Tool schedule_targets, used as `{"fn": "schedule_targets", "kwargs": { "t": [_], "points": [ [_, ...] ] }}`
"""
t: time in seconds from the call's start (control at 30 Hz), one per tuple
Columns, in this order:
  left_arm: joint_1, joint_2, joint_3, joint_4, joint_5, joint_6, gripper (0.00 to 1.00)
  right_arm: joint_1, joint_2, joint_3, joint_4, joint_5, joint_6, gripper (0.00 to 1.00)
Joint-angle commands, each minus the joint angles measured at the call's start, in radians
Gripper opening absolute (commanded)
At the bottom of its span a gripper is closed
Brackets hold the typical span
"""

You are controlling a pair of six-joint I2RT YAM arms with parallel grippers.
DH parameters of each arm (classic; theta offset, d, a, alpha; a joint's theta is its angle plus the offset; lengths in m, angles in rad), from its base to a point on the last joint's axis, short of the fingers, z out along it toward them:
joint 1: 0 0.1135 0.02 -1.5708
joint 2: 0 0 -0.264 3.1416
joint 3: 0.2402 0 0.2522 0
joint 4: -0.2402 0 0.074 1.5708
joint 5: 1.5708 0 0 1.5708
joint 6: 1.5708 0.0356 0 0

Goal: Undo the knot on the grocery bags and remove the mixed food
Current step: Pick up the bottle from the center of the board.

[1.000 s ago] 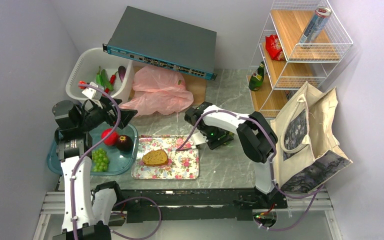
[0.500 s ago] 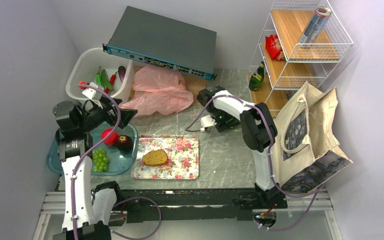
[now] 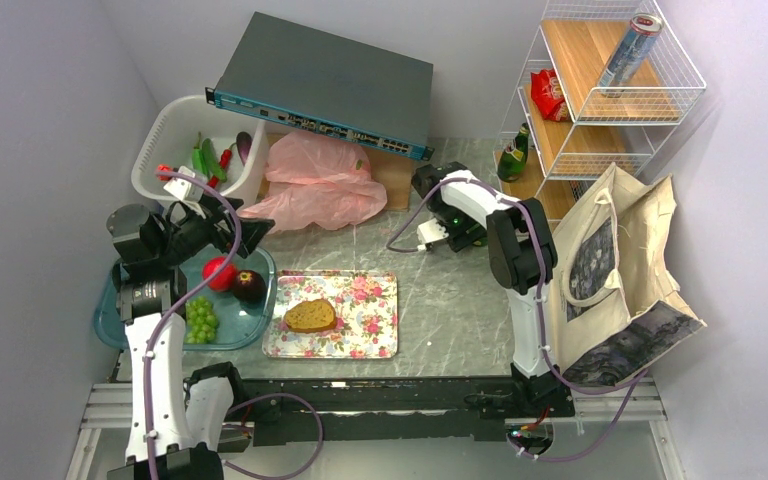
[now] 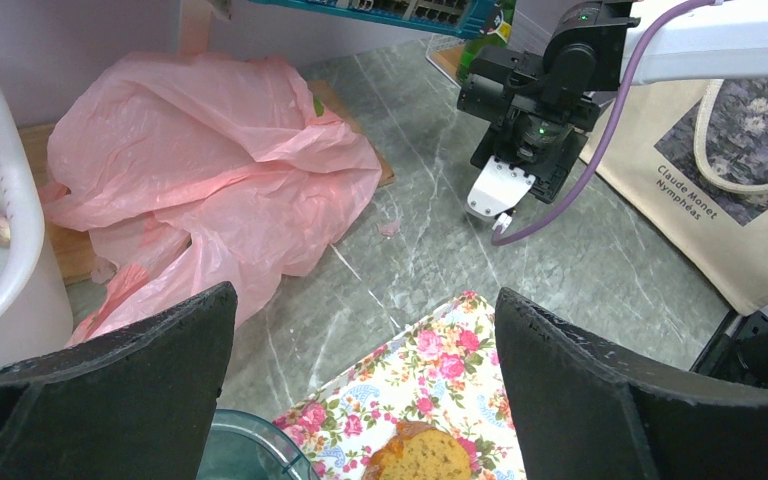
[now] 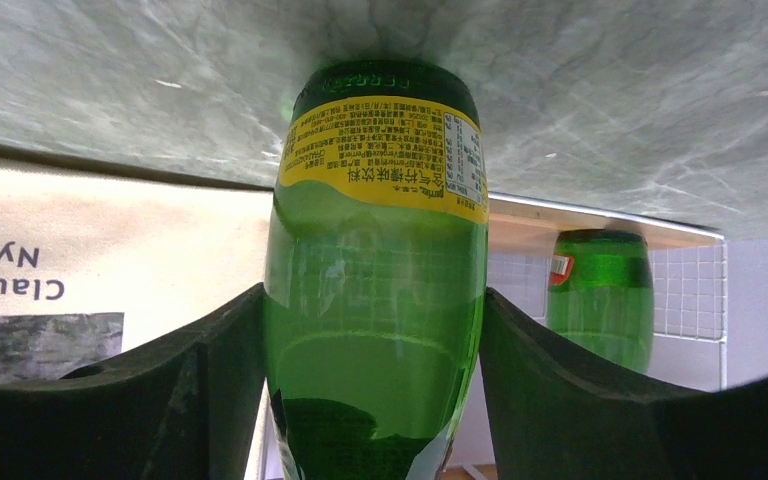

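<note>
At far left a white basket holds green and red peppers and a small purple eggplant. The left gripper hangs in front of it over a teal tray, its jaws spread wide with nothing between them. On that tray lie a red apple, a dark plum and green grapes. Just to the right, a floral tray carries a brown bread slice.

Behind the trays the pink plastic bag lies slack and crumpled, partly on a wooden board, under the near edge of a tilted network switch.

Right of the bag, the right gripper is clamped partway open around a green glass bottle, one finger against each side. The bottle stands upright, long axis vertical, its base at the table. From overhead, the arm hides it.

Just beyond stands a white wire rack. A second green bottle stands on its bottom shelf, a red snack packet sits higher, and a silver can stands upright on top. The beige canvas tote leans open at far right, beside the right arm.
</note>
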Motion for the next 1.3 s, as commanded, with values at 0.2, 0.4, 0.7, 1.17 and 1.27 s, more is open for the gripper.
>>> {"fn": "schedule_targets", "kwargs": {
  "t": [0.2,0.4,0.7,1.17,1.27],
  "points": [
    [0.005,0.021,0.008,0.089,0.005,-0.041,0.99,-0.08,-0.017,0.043,-0.038,0.049,-0.068,0.36],
    [0.005,0.025,0.006,0.093,0.006,-0.04,0.99,-0.108,-0.004,0.076,-0.012,0.051,-0.097,0.35],
    [0.006,0.018,0.007,0.081,0.004,-0.03,0.99,-0.137,0.07,0.214,-0.047,0.069,-0.125,0.33],
    [0.007,0.014,-0.009,0.09,0.006,-0.033,0.99,-0.171,0.097,0.325,-0.089,0.107,-0.177,0.32],
    [0.007,0.021,-0.011,0.104,0.013,-0.042,0.99,-0.172,0.092,0.344,-0.092,0.112,-0.194,0.31]
  ]
}}
